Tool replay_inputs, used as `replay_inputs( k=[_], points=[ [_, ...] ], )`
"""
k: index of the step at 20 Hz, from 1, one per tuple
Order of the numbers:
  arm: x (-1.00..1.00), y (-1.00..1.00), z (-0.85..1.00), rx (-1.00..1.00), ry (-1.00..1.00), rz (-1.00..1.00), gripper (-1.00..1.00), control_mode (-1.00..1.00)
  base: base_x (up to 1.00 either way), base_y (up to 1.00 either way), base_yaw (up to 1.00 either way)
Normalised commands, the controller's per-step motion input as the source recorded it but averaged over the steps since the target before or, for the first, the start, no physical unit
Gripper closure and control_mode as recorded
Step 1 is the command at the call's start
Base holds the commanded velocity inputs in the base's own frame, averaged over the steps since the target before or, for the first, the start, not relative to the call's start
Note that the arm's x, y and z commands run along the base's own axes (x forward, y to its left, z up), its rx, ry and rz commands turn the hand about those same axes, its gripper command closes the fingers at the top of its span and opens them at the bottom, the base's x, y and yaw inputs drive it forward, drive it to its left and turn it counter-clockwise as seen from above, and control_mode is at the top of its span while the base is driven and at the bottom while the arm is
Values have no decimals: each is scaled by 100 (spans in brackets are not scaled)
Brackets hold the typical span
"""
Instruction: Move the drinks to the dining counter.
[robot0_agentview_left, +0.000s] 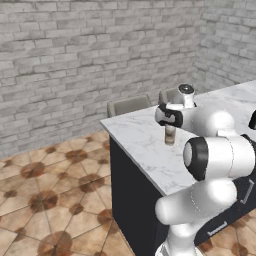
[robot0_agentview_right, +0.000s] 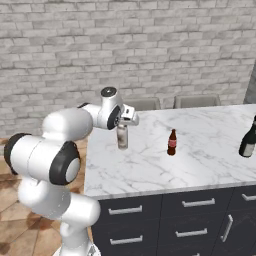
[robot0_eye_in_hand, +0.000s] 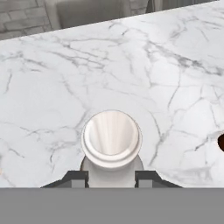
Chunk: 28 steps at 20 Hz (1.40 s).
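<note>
The cream-beige bottle (robot0_agentview_right: 122, 139) with a white cap (robot0_eye_in_hand: 111, 138) stands upright near the left end of the dining counter (robot0_agentview_right: 200, 167), its base at or just above the marble. My gripper (robot0_agentview_right: 122, 126) comes down from above and is shut on its neck, with the fingertips (robot0_eye_in_hand: 75, 178) on either side. In the left base view the same bottle (robot0_agentview_left: 170, 136) hangs under the gripper (robot0_agentview_left: 170, 124). The dark brown bottle with a red label (robot0_agentview_right: 172, 142) stands a short way to its right. The black wine-like bottle (robot0_agentview_right: 248, 139) is at the counter's far right.
Two grey chairs (robot0_agentview_right: 197, 101) stand behind the counter against the brick wall. Dark drawers with silver handles (robot0_agentview_right: 190, 204) face the base. Open marble (robot0_eye_in_hand: 153, 65) lies around the held bottle, and tiled floor (robot0_agentview_left: 55, 200) lies left of the counter.
</note>
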Motion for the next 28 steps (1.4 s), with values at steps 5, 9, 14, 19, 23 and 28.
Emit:
replay_inputs(
  k=[5,9,14,19,23,28],
  points=[
    [68,-3,-7,0,0,0,100,-100,0,0,0],
    [26,-2,0,0,2,0,100,-100,0,0,0],
    [6,-2,-14,0,7,0,100,-100,0,0,0],
    [1,0,-43,0,1,0,100,-100,0,0,0],
    [2,0,-38,0,0,0,100,-100,0,0,0],
    [0,0,-31,0,0,0,100,-100,0,0,0]
  ],
)
